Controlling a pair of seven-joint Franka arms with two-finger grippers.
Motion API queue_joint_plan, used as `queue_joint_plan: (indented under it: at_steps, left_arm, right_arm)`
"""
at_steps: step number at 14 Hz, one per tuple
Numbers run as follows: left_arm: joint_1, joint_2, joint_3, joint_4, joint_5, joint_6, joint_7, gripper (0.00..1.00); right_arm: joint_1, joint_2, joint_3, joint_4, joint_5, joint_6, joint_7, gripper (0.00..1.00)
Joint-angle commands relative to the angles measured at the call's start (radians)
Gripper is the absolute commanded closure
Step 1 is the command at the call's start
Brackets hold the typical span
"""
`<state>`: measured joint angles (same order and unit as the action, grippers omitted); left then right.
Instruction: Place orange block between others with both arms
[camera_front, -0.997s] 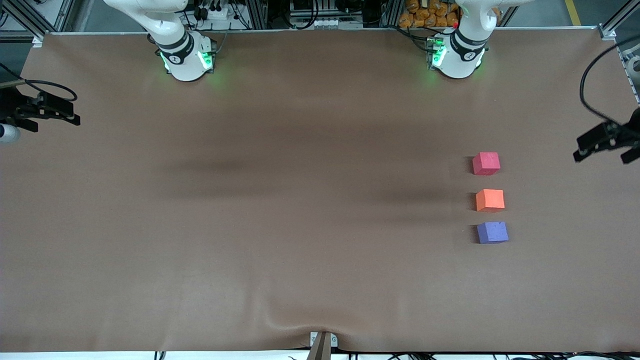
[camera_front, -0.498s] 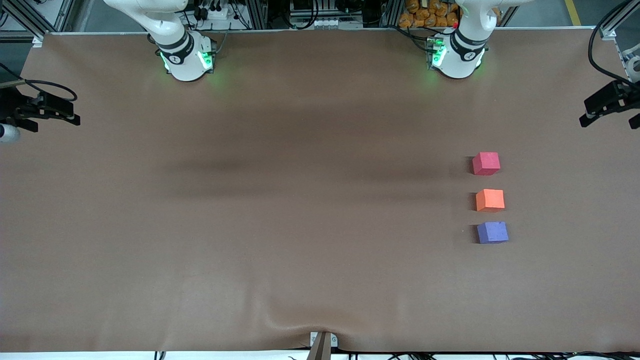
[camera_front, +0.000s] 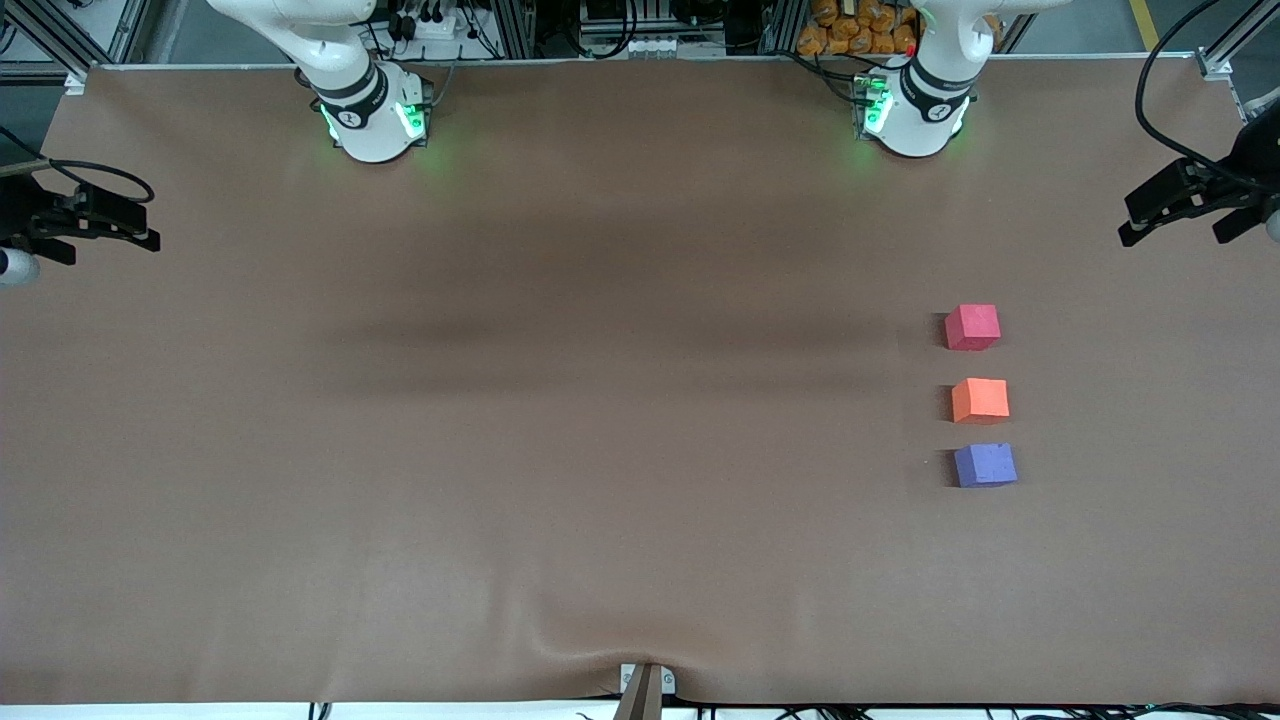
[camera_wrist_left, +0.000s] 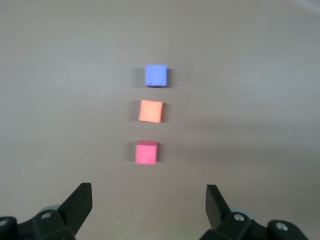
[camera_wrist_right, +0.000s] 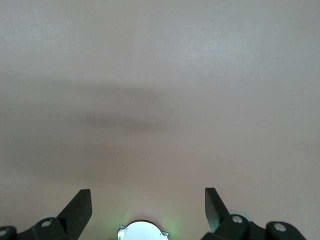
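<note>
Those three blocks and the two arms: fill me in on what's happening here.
Nothing is being handled right now. The orange block already sits in a row between the red-pink block and the purple block on the table, toward the left arm's end, none touching. The left claw is open and empty over that end's edge. The right arm waits, its open claw empty over the right arm's end.

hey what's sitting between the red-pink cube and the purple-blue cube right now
The orange block sits between the red-pink cube and the purple-blue cube, apart from both; the front and left wrist views show it.
</note>
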<state>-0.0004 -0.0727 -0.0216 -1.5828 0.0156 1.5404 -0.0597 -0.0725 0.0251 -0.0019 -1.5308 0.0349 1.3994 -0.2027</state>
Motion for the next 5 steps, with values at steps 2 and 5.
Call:
queue_joint_plan:
  at_steps: [2,5]
  left_arm:
    - [-0.001,0.011,-0.006,0.029,0.044,-0.034,-0.008,0.0]
    - [-0.001,0.008,-0.006,0.029,0.044,-0.034,-0.011,0.0]
  right_arm:
    - [-0.009,-0.031,0.005,-0.028,-0.001,0.018,0.0,0.0]
    - [-0.009,-0.056,0.005,-0.069,0.0,0.082,0.002,0.0]
